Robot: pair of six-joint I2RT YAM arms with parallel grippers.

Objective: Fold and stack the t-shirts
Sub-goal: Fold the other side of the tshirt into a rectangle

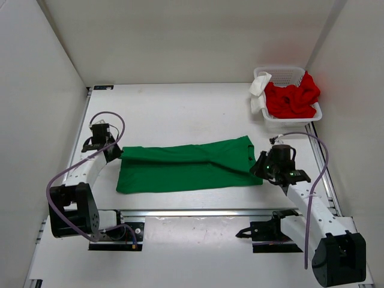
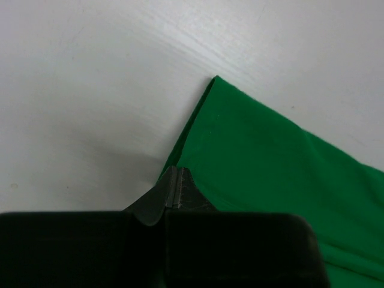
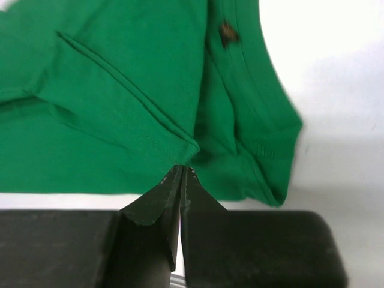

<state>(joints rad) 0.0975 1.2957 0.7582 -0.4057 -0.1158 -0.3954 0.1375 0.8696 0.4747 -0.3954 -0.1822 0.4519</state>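
Green t-shirt [image 1: 189, 168] lies folded lengthwise across mid-frame on the table [image 1: 180, 114]. Left hand [image 1: 115, 152] is clenched at its left edge, right hand [image 1: 261, 169] clenched at its right end.

Bright, even overhead light, only soft shadows. The table [image 3: 336, 66] glares pure white in the right wrist view; both wrist views look a bit blurry.

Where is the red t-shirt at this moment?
In the top view, the red t-shirt lies bunched in the white basket at the far right corner, beside the white t-shirt hanging over the basket's left rim.
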